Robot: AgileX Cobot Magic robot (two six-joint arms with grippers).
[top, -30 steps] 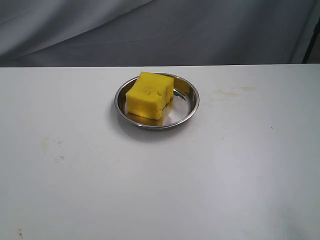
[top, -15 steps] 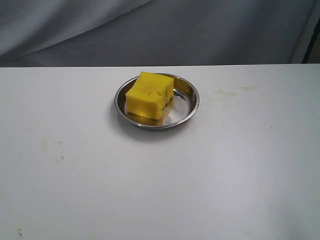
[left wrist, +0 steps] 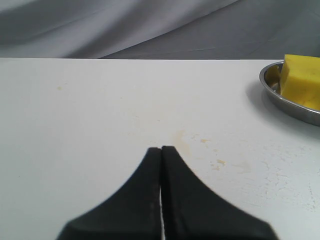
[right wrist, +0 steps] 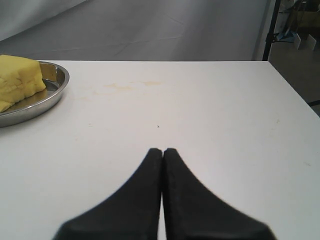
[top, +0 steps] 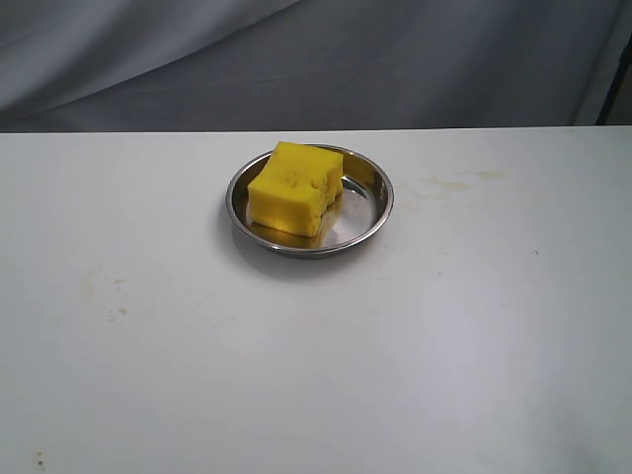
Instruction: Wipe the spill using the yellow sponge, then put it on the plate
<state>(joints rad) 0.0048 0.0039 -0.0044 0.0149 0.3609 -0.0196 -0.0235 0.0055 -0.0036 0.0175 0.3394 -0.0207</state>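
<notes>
On tabletop (top: 316,375), sponge (top: 294,188) sitting in plate (top: 381,209), well ahead of both hands, left hand (left wrist: 161,150) closed and empty, right hand (right wrist: 163,151) closed and empty

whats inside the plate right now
The yellow sponge sits inside the plate, toward its left side in the exterior view; bare shiny bottom shows beside it. The bottom under the sponge is covered.

Nothing looks different from one second ago. The yellow sponge (top: 294,188) lies in the plate (top: 363,205) in just the same spot, and nothing on the table (top: 296,375) has moved.
</notes>
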